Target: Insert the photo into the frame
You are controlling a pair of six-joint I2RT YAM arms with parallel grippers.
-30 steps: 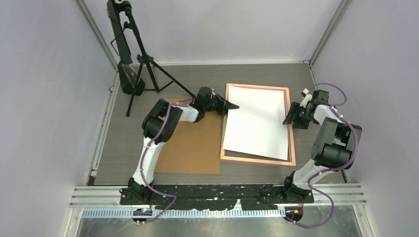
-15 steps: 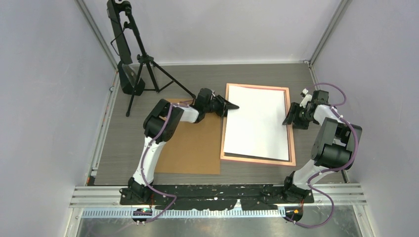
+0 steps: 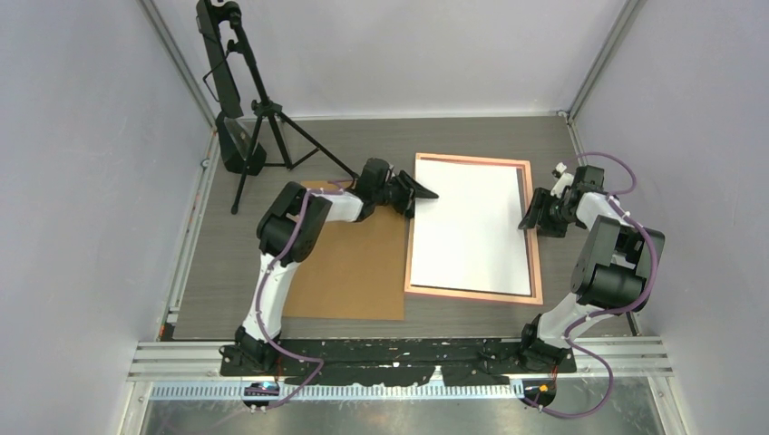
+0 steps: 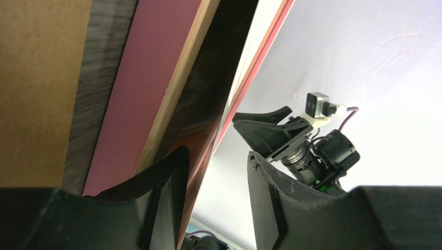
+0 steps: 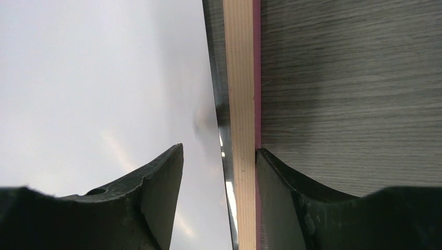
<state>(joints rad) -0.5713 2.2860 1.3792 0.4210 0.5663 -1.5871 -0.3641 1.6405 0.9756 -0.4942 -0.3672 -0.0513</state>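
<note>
Photo (image 3: pixel 472 227), white back upward, lying inside the frame (image 3: pixel 472 295) on the surface (image 3: pixel 363 145). Left hand (image 3: pixel 424 193) open at the left rail; right hand (image 3: pixel 526 223) open, fingers straddling the right rail.

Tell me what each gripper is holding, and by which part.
Nothing. The left gripper is open beside the frame, at its left rail; the right gripper straddles the right rail with a gap. The photo lies inside.
</note>
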